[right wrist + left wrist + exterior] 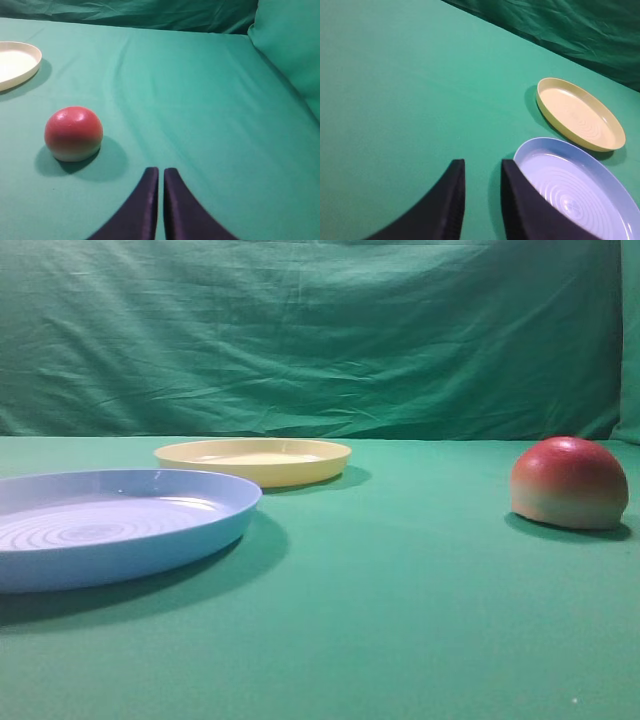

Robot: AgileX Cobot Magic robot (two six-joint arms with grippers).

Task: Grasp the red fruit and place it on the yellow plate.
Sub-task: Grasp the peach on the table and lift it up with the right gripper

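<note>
Red fruit [569, 482] resting dome-up on the green cloth [400, 620], well apart from the yellow plate [254, 460], blue plate [110, 525] just beside that, right gripper [161, 172] clenched on nothing near the fruit, left gripper [482, 167] slightly parted beside the blue plate, holding nothing

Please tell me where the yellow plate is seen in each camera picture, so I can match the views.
Exterior high: the yellow plate sits left of centre, behind the blue plate.
Left wrist: upper right, just beyond the blue plate.
Right wrist: only its edge shows at the far left.
Shared landmark: the green cloth under everything.
</note>
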